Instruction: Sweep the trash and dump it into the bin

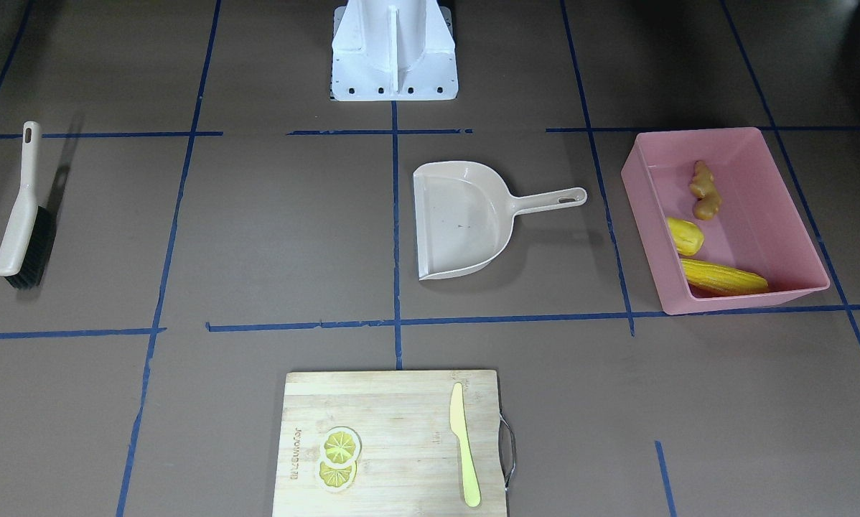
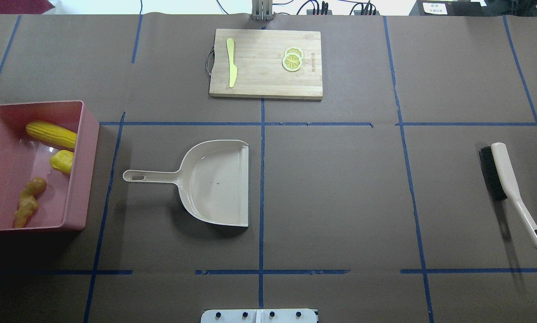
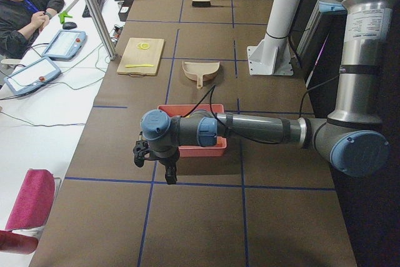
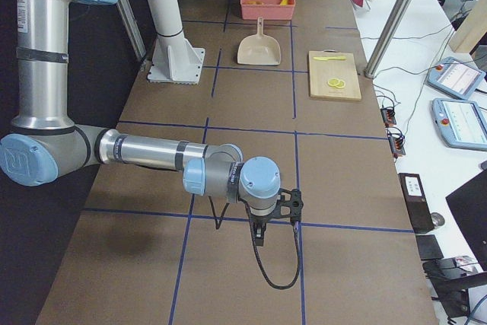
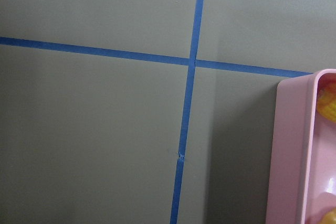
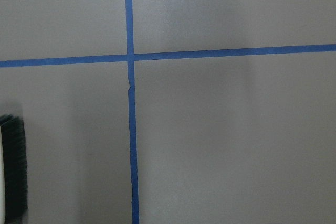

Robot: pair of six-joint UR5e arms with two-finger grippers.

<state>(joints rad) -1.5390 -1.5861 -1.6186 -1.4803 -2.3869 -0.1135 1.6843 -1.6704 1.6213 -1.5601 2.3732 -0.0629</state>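
Observation:
The trash lies inside the pink bin (image 2: 90,134) at the table's left end: a corn cob (image 2: 51,133), a smooth yellow lump (image 2: 62,161) and a tan ginger root (image 2: 26,208). From the front, the bin (image 1: 695,133) holds the same cob (image 1: 724,278), lump (image 1: 685,235) and ginger (image 1: 705,190). My left gripper (image 3: 155,166) hangs over the table just beyond the bin's outer end; the left wrist view catches the bin's rim (image 5: 294,145). My right gripper (image 4: 275,215) hovers over the table just beyond the brush. Both are open.
An empty beige dustpan (image 2: 214,184) lies mid-table, handle toward the bin. A brush (image 2: 506,184) rests at the right end, its bristles (image 6: 13,171) at the right wrist view's edge. A wooden board (image 2: 264,76) at the far side carries a pale knife (image 2: 231,63) and lemon slices (image 2: 292,59).

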